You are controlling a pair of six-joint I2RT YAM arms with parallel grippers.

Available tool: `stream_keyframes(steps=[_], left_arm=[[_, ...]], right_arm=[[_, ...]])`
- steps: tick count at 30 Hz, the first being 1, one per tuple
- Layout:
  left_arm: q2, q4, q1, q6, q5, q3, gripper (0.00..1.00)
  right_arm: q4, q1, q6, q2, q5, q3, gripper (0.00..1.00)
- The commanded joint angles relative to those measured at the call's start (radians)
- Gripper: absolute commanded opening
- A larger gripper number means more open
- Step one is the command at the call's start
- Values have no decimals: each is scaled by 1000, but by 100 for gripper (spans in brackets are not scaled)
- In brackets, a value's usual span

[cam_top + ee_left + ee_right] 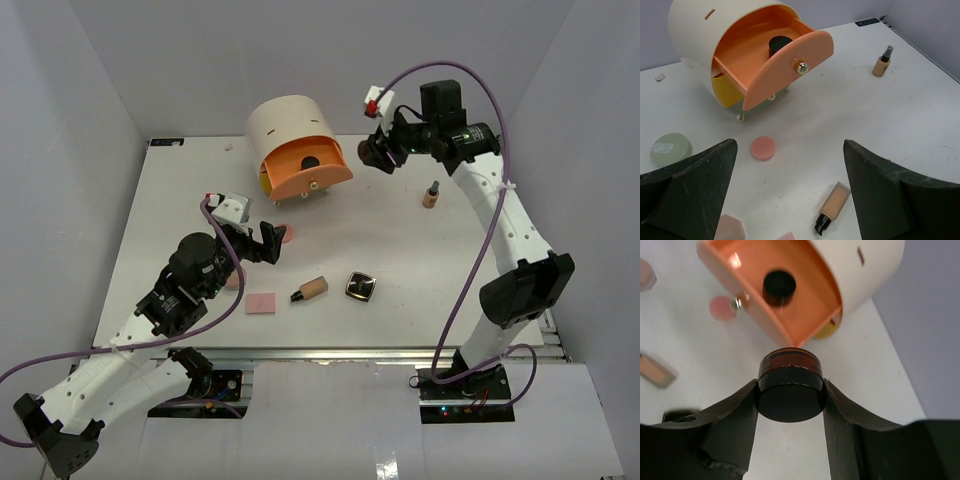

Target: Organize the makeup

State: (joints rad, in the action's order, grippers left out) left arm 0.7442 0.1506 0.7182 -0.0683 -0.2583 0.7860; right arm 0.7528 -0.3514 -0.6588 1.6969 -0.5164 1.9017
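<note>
Counting two jars: one black jar sits in the orange drawer, the other jar is clamped in the right pincer near that drawer; left pincer gapes wide.

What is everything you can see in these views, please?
organizer: one, cream, orange drawer open, far side
drawer jar: one, black, inside orange drawer
held jar: one, black-lidded, in right end effector
upright bottle: one, tan, right side
lying bottle: one, tan, near front
square compact: one, black, beside lying bottle
round compact: one, pink, centre-left
octagonal compact: one, pink, front left
rectangular compact: one, pink, front left
green compact: one, round, left
left end effector: one, black, open, near round compact
right end effector: one, black, shut on held jar
</note>
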Motion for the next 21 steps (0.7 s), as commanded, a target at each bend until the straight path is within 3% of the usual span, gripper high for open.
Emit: stream_keyframes(steps=[1, 4, 12, 17, 21], left_arm=[[-23, -25, -8, 1, -31, -15, 98], [-21, -28, -9, 5, -32, -16, 98], [-22, -29, -16, 7, -41, -19, 98], [-25, -28, -17, 7, -38, -19, 98], [-28, -29, -17, 7, -37, -18, 98]], right_arm=[[-88, -113, 168, 148, -28, 207, 8], [-140, -180, 208, 250, 20, 317, 9], [-312, -267, 289, 369, 148, 406, 11], [-324, -283, 295, 398, 168, 396, 25], [-335, -285, 295, 413, 180, 389, 43]])
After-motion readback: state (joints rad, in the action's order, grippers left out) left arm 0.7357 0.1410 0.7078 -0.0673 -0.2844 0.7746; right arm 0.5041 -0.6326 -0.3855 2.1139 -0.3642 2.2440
